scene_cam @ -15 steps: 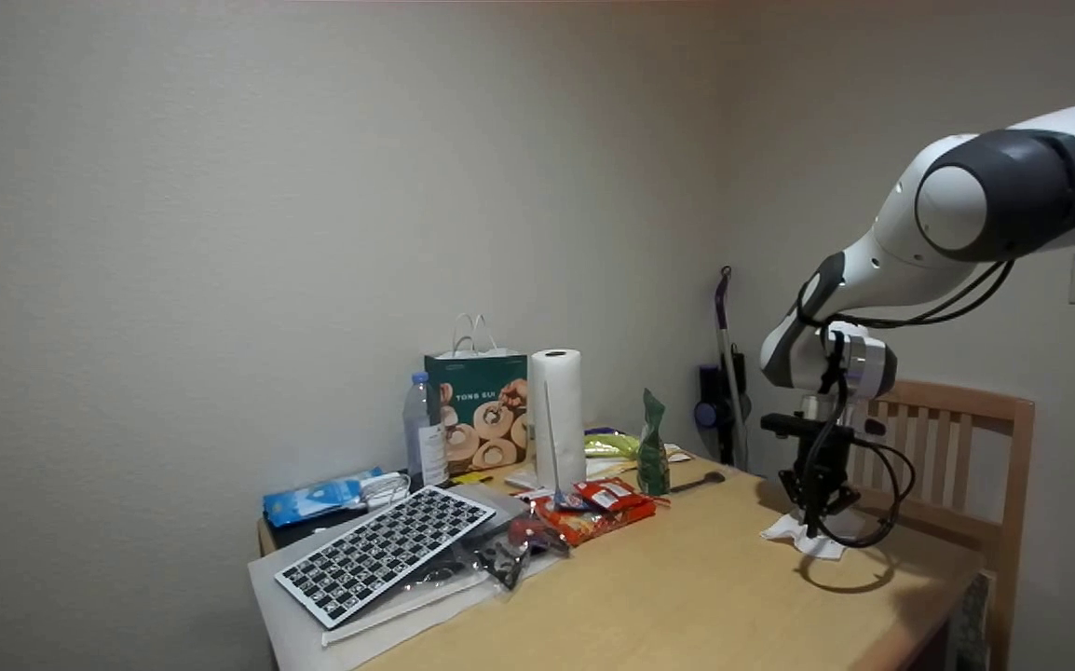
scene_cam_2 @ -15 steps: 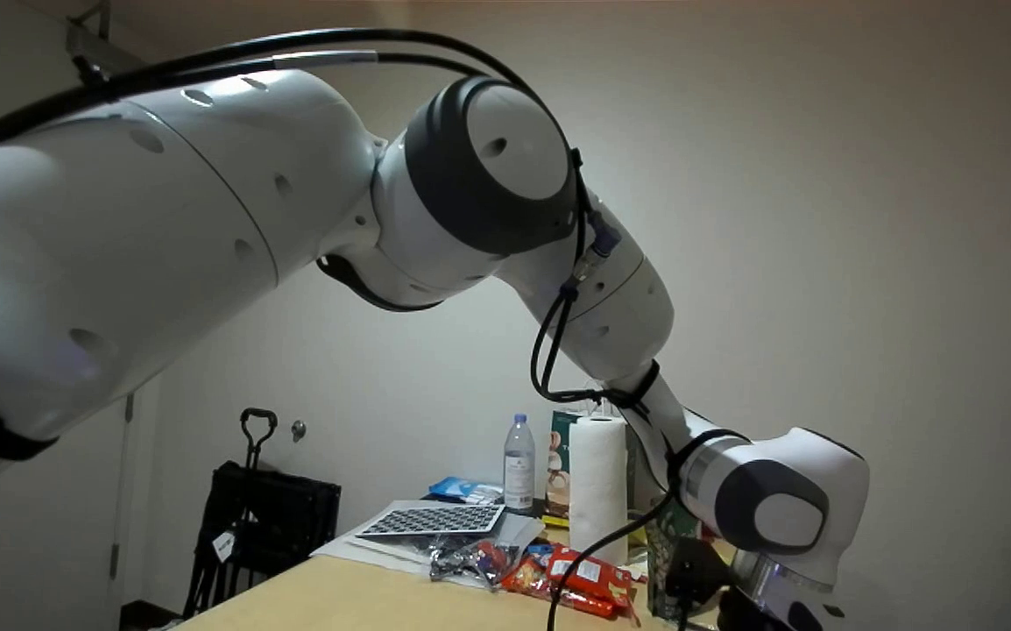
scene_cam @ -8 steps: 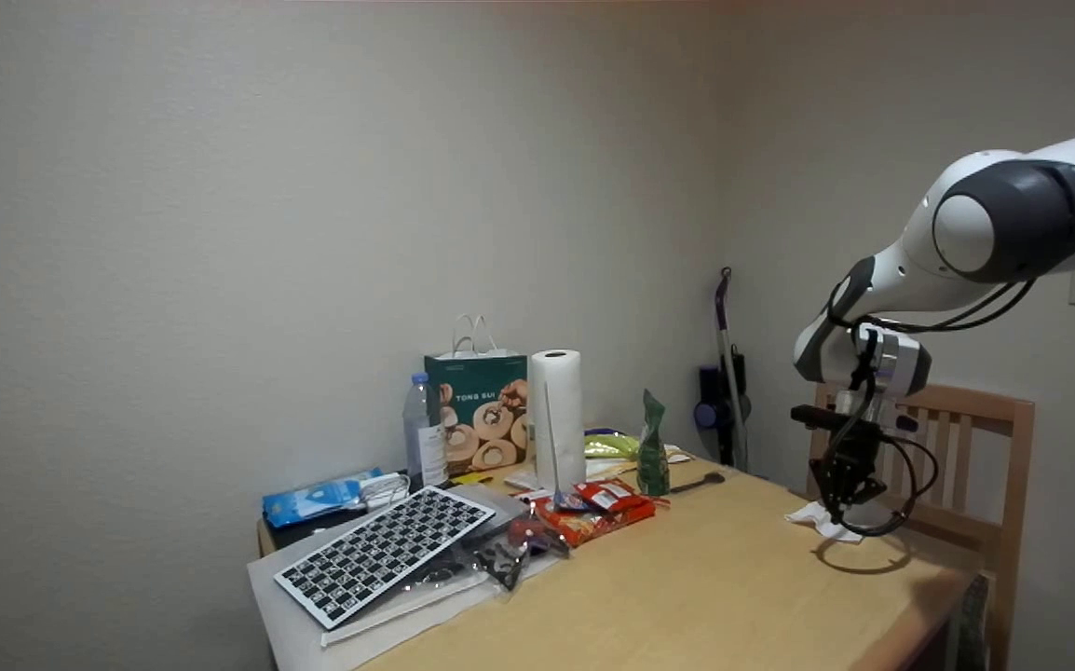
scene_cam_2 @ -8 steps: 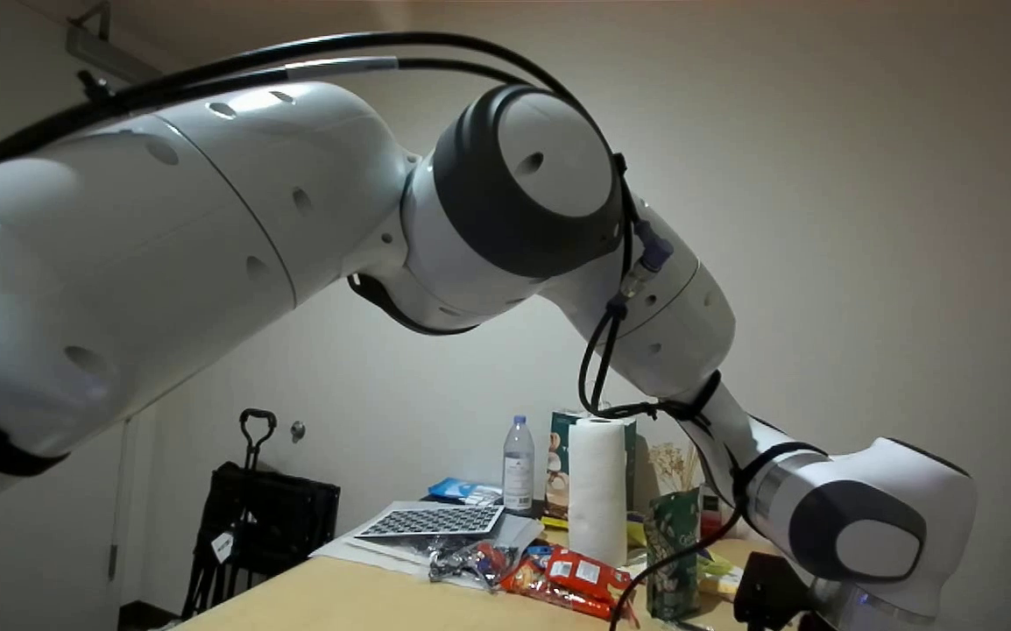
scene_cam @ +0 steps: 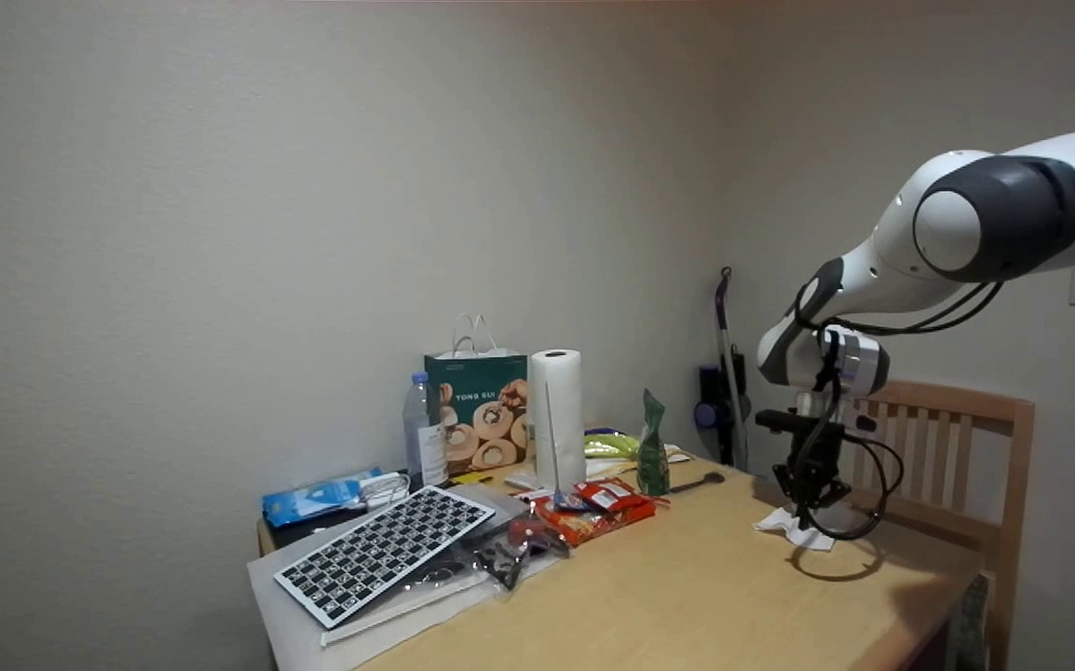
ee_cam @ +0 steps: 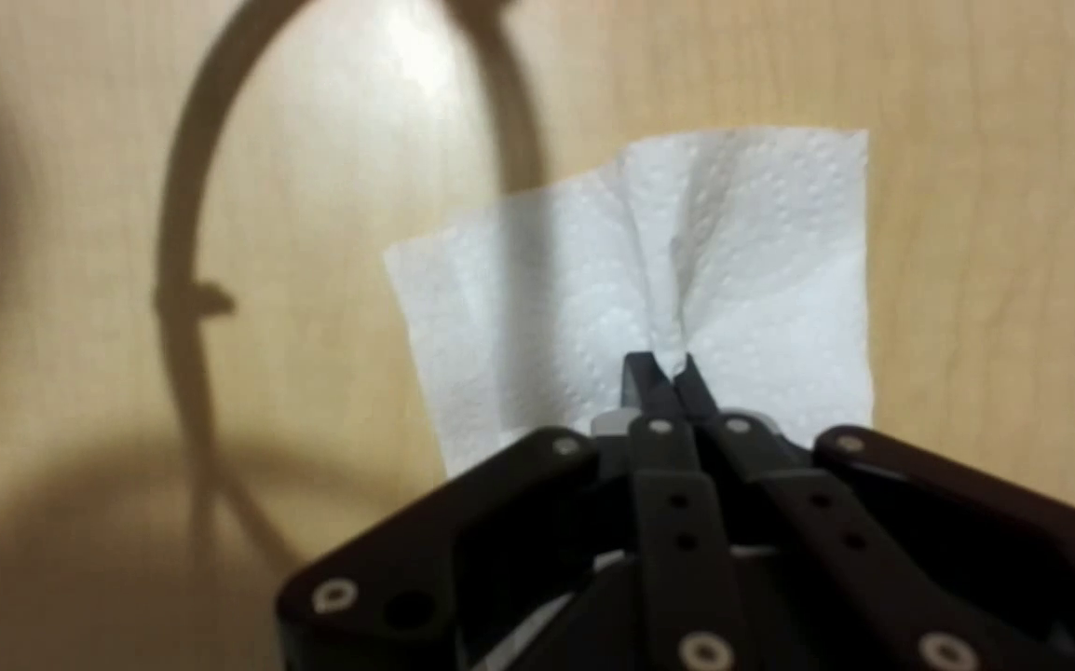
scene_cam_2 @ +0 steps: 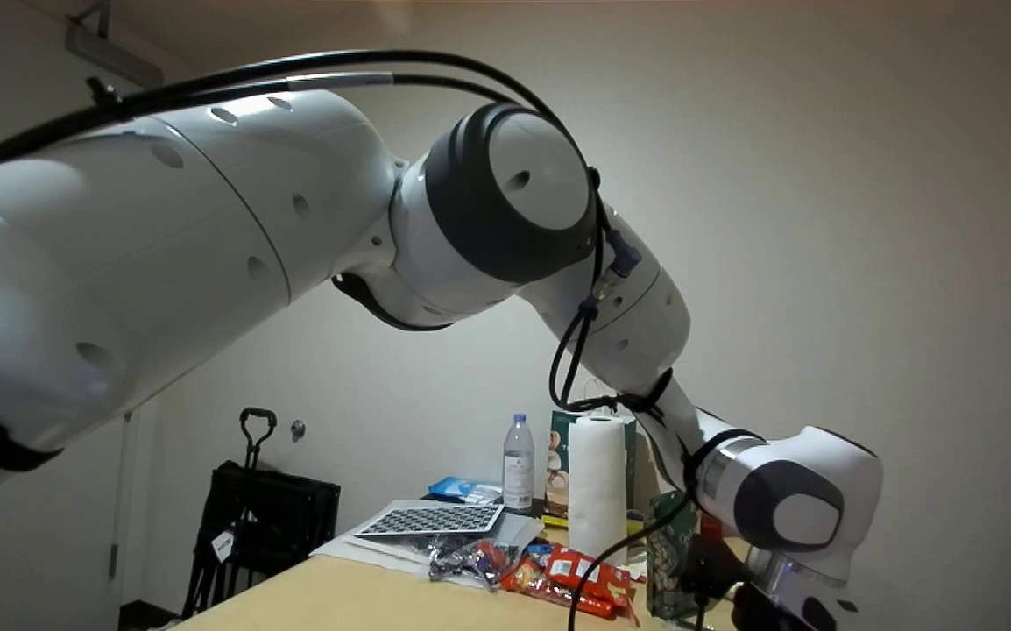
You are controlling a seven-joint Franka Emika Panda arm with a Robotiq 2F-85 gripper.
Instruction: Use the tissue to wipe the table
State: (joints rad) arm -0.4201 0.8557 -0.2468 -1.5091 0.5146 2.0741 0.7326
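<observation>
In my wrist view, the gripper's (ee_cam: 671, 365) fingertips (ee_cam: 643, 380) are narrowed together, pinching a fold of the tissue (ee_cam: 770, 270). It spreads from 9 round to 3 o'clock over the table (ee_cam: 994, 280), its 6 o'clock edge hidden beneath the gripper. Whether it lies fully flat, I can't tell. In an exterior view, the bottom edge cuts my gripper off near 5 o'clock.

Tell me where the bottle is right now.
In an exterior view, the bottle stands left of centre, just left of the paper bag and behind the checkered board.
</observation>
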